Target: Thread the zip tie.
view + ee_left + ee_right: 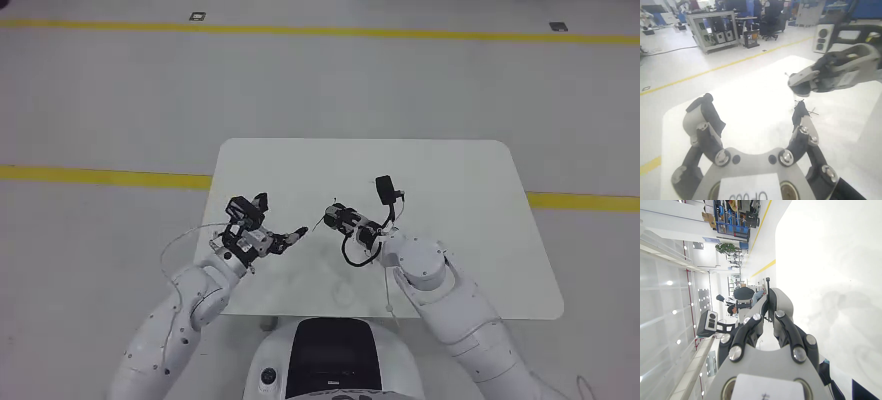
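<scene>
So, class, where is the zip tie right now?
In the right wrist view, the zip tie sits pinched between the fingers of the right gripper, its head poking past their tips, over the table.

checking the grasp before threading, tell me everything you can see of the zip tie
The zip tie is a thin black strap, plastic by its look, with a small square head at its free end. It runs straight between the fingers of the right end effector, which is shut on it. The head end sticks out past the fingertips, and the rest runs back between the fingers. It is held over the table, and only those fingers seem to touch it.
</scene>
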`<state>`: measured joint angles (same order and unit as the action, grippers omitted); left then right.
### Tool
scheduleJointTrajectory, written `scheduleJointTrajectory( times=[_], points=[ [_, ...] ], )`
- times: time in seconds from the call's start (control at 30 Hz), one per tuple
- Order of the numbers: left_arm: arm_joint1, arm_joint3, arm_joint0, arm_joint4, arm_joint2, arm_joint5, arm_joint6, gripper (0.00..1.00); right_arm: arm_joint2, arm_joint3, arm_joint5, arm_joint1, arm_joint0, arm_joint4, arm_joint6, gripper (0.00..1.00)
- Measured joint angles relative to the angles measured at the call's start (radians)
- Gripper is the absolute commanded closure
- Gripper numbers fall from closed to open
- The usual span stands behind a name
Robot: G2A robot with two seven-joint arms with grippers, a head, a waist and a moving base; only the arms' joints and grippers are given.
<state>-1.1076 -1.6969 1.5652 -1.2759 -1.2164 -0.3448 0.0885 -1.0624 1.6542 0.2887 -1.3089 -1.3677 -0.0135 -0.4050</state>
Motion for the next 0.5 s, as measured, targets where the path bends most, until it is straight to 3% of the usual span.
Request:
scheduleJointTrajectory(
  times=[0.13, 0.33, 0.4, 0.5],
  points=[
    [0.022, 0.028, -0.033, -0.030, 0.089, 0.005, 0.073, 0.00, 0.000, 0.000, 0.000, 0.000, 0.000, 0.000, 0.000, 1.00],
    [0.056, 0.132, -0.107, -0.011, 0.195, 0.005, 0.207, 0.00, 0.000, 0.000, 0.000, 0.000, 0.000, 0.000, 0.000, 1.00],
    [0.062, 0.159, -0.128, -0.036, 0.201, 0.006, 0.215, 0.00, 0.000, 0.000, 0.000, 0.000, 0.000, 0.000, 0.000, 1.00],
    [0.062, 0.162, -0.129, -0.037, 0.198, 0.006, 0.212, 0.00, 0.000, 0.000, 0.000, 0.000, 0.000, 0.000, 0.000, 1.00]
  ],
)
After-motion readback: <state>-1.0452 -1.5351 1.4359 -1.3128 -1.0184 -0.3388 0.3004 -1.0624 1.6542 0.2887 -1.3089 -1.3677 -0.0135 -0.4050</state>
